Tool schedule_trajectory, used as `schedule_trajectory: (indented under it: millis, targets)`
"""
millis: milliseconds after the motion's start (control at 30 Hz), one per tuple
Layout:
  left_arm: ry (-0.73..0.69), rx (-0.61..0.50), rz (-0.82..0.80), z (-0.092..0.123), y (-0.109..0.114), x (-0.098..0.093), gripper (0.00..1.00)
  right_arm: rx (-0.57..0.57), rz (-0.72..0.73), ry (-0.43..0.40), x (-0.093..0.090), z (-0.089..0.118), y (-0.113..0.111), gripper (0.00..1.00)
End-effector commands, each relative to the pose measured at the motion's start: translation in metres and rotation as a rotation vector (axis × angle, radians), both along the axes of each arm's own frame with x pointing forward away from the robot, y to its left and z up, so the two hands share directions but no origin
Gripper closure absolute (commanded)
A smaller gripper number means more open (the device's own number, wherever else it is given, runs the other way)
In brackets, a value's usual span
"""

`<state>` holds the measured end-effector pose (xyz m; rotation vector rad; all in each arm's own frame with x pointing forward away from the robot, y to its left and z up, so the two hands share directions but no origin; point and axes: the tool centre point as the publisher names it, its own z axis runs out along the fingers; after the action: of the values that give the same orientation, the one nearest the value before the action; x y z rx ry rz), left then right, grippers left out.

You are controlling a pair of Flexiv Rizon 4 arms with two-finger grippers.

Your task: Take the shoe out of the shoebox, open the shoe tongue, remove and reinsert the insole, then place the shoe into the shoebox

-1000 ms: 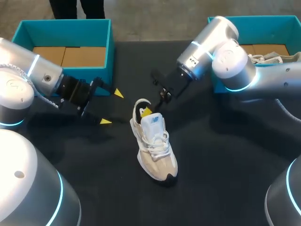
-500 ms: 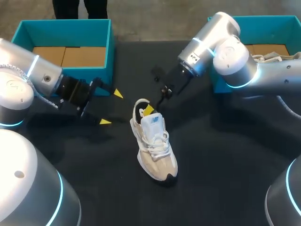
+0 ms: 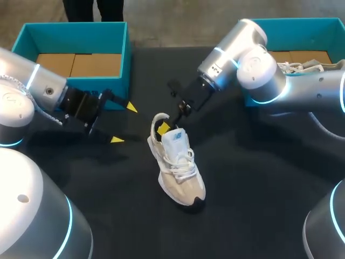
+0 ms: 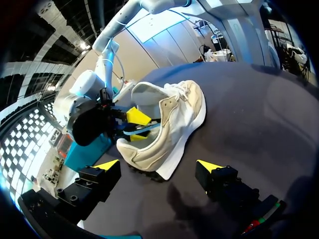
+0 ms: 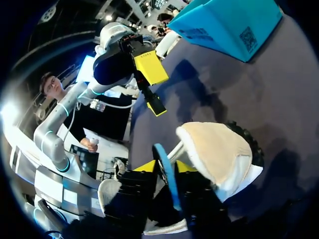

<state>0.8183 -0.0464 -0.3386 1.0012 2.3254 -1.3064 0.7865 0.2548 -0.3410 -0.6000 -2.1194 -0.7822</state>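
Right gripper [image 3: 163,128] opens around insole [image 5: 166,170] inside shoe [image 3: 180,167]; left gripper [image 3: 123,123] spread

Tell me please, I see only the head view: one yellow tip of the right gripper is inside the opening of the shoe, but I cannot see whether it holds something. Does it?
Observer: No. In the right wrist view a thin blue insole stands on edge between the two yellow tips of the right gripper, but the tips are opening around it.
Operator: Is the insole already completely outside?
Observer: It seems not. In the left wrist view the blue strip runs from the gripper into the heel opening of the shoe.
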Motion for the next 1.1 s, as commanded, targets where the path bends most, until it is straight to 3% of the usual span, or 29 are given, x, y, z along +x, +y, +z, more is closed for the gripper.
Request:
schedule_trajectory:
  millis: [33, 533, 1100]
  targets:
    - [0.000, 0.000, -0.003, 0.001, 0.000, 0.001, 0.00, -0.012, -0.003, -0.008, -0.002, 0.006, -0.002, 0.56]
    - [0.000, -0.001, -0.008, -0.002, -0.001, 0.001, 0.00, -0.038, -0.028, -0.072, 0.004, 0.029, -0.009, 0.53]
    - [-0.011, 0.004, -0.017, 0.004, -0.008, 0.007, 0.00, 0.034, -0.128, -0.209, 0.021, 0.068, -0.022, 0.53]
